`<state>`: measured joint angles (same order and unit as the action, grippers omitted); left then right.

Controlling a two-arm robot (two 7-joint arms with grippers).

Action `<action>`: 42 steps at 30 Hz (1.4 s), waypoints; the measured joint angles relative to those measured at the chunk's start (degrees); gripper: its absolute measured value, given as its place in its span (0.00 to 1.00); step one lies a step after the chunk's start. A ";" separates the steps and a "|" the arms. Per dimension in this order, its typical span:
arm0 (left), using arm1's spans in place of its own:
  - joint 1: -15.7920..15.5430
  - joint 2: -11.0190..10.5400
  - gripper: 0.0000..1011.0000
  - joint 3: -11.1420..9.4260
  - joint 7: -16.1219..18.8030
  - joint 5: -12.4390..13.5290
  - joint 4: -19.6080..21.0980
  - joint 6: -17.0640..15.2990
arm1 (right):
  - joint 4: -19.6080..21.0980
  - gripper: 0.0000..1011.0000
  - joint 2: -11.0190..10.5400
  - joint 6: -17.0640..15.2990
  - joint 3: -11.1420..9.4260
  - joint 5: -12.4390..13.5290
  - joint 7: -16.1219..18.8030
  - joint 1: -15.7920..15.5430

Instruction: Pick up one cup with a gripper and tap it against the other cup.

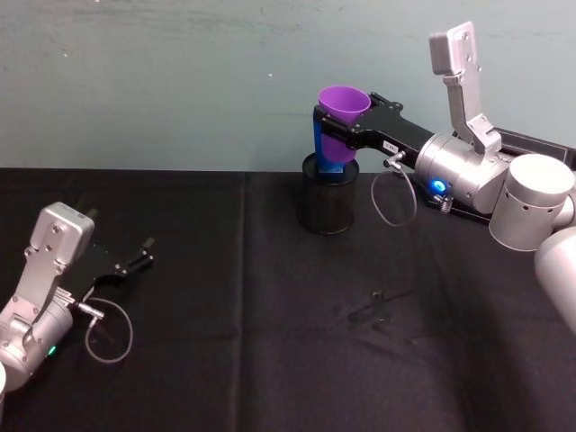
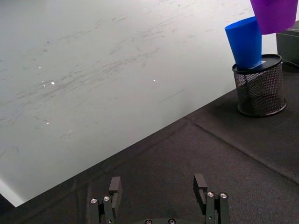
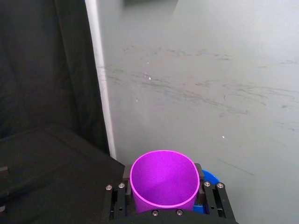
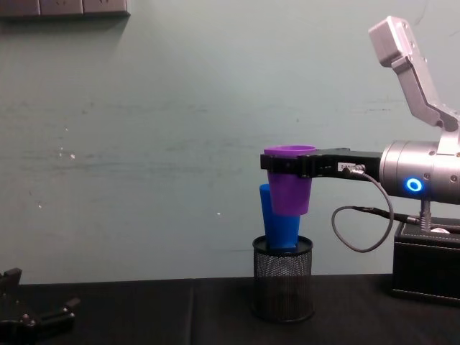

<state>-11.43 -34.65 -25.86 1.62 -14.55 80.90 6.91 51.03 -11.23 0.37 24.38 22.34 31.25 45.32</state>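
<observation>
Right gripper (image 1: 329, 122): raised over the far side of the table (image 1: 225, 315), reaching in from the right. Its black fingers (image 3: 117, 201) are clamped on either side of the purple cup (image 1: 342, 103), just under the rim. The cup is held mouth up, clear of the table.

Blue cup (image 1: 326, 155): stands mouth up on top of the black mesh pen holder (image 1: 327, 203), its narrow base resting on the holder's flat closed top. The holder stands on the black cloth near the wall (image 1: 180, 81).

Relation of the two cups: the purple cup hangs above the holder, close against the upper part of the blue cup. In the chest view it overlaps the blue cup's right side. Whether the two actually touch cannot be told.

Obstructions: the holder's rim lies directly below the purple cup's base, with a gap between them. A black box (image 4: 427, 263) sits on the table at the right, below the silver forearm.

Left gripper (image 1: 144, 253): parked low at the near left of the table, well apart from both cups. Its fingers (image 2: 115, 185) are spread and empty.
</observation>
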 joint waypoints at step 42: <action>0.00 0.00 1.00 0.00 0.00 0.00 0.00 0.00 | -1.29 0.74 1.38 -2.54 -1.07 -1.07 -2.56 0.92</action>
<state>-11.43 -34.64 -25.86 1.62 -14.55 80.90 6.91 49.75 -9.85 -2.17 23.31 21.27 28.69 46.24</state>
